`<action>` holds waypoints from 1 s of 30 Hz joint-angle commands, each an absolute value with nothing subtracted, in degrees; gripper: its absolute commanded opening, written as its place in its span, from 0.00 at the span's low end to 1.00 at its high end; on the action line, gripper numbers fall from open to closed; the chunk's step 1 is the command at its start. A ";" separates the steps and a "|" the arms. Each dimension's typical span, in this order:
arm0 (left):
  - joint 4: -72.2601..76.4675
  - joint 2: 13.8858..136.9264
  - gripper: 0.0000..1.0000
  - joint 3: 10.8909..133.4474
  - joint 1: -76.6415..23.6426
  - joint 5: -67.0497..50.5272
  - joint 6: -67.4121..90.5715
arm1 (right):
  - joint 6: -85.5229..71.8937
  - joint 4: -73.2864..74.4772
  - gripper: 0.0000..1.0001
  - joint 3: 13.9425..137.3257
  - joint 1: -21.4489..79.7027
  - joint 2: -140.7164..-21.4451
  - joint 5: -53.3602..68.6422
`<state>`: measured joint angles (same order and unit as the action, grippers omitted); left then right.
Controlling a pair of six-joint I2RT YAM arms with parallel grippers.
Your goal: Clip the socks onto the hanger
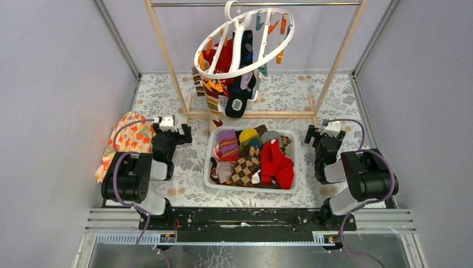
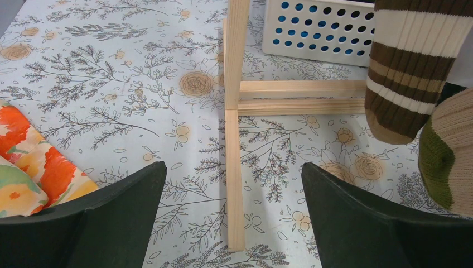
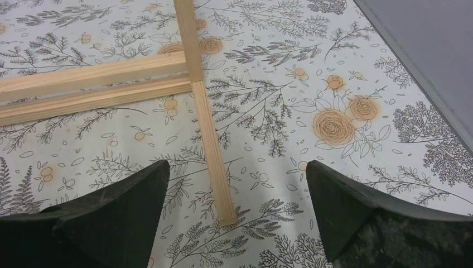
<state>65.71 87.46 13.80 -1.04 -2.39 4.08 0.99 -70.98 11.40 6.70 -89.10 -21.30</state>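
A wooden rack (image 1: 268,115) stands behind a white basket (image 1: 251,188), a flowered cloth (image 1: 125,139) lying to its left.

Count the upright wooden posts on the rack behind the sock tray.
2. The left post stands left of the hanger, the right post right of it. No others show.

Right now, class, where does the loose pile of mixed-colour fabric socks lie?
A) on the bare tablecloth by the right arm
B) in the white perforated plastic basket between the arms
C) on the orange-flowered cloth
B: the mixed-colour fabric socks fill the white perforated plastic basket.
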 commanded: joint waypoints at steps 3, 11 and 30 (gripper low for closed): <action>67.32 87.25 0.99 14.68 -1.08 -1.34 2.77 | -2.41 -68.76 1.00 14.51 4.72 -88.75 -20.78; 67.51 87.04 0.99 14.75 -0.93 -2.57 2.92 | -4.48 -58.07 1.00 16.41 3.85 -80.46 -26.16; -16.69 65.71 0.99 61.83 5.30 -23.71 1.48 | -36.66 -37.06 0.94 29.99 2.02 -57.52 24.02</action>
